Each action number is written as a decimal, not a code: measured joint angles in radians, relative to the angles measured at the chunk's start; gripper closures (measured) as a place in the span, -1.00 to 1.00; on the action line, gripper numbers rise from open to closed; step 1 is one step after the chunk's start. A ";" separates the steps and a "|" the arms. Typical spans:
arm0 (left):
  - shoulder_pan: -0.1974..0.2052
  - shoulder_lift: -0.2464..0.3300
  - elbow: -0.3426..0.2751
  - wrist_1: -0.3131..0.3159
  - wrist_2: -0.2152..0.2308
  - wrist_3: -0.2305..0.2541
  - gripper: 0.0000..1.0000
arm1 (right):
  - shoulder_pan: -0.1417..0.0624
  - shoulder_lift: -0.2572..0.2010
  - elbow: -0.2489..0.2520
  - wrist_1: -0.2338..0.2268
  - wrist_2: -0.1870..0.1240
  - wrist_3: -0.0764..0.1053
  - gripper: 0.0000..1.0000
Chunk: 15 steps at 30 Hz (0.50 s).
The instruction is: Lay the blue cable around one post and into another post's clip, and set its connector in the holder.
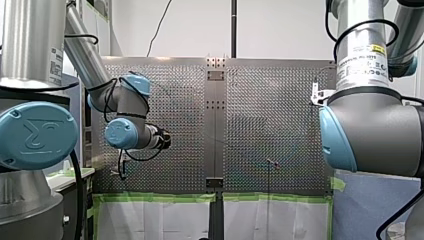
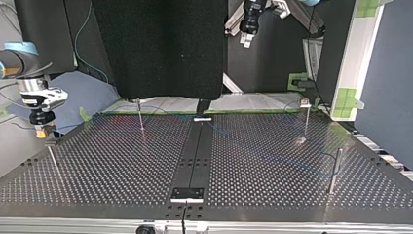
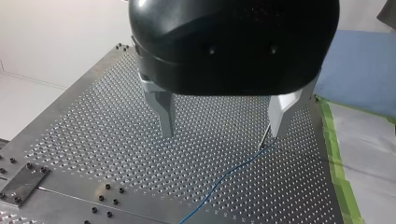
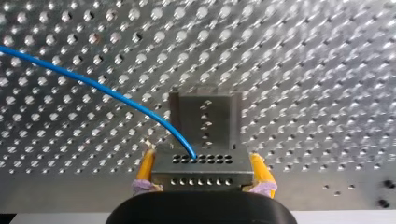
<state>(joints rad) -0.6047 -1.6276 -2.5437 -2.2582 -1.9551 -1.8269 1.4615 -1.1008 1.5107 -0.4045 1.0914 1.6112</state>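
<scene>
Connector (image 4: 201, 170) of blue cable (image 4: 93, 86) between my right jaws; left jaws apart

UR logo (image 1: 34, 136) on jt cap (image 1: 12, 152) (labels (image 1: 362, 64) illeg.)

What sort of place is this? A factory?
Probably a robotics lab test bench: a left arm and right arm at a perforated table with thin posts, green tape along its edge.

You have on hand: table (image 3: 93, 140), bare perforated metal, dull sheen; blue cable (image 4: 93, 84), smooth glossy jacket; connector (image 4: 201, 165), matt grey, metal by its look; my left gripper (image 3: 219, 133), glossy black plastic shell, plain metal fingers (image 3: 163, 112).
</scene>
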 joint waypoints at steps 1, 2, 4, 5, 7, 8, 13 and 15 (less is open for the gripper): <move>0.000 0.000 0.000 0.000 0.000 0.000 -1.00 | 0.001 0.007 -0.006 0.007 0.007 -0.005 0.97; 0.000 0.000 0.000 0.000 0.000 0.000 -1.00 | 0.002 0.018 -0.013 0.018 0.015 -0.014 0.97; 0.000 0.000 0.000 0.000 0.000 0.000 -1.00 | 0.005 0.032 -0.020 0.030 0.023 -0.028 0.97; 0.000 0.000 0.000 0.000 0.000 0.000 -1.00 | 0.007 0.038 -0.024 0.033 0.026 -0.035 0.97; 0.000 0.000 -0.001 0.000 0.000 0.000 -1.00 | 0.010 0.043 -0.028 0.035 0.025 -0.040 0.97; 0.000 0.000 -0.001 0.000 0.000 0.000 -1.00 | 0.012 0.045 -0.031 0.036 0.023 -0.041 0.97; 0.000 0.000 0.000 0.000 0.000 -0.001 -1.00 | 0.018 0.047 -0.039 0.034 0.015 -0.038 0.97; 0.000 0.000 0.000 0.000 0.000 -0.001 -1.00 | 0.020 0.047 -0.042 0.031 0.011 -0.037 0.97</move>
<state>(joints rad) -0.6049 -1.6277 -2.5442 -2.2582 -1.9550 -1.8283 1.4812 -1.0536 1.4686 -0.3730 1.1019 1.5744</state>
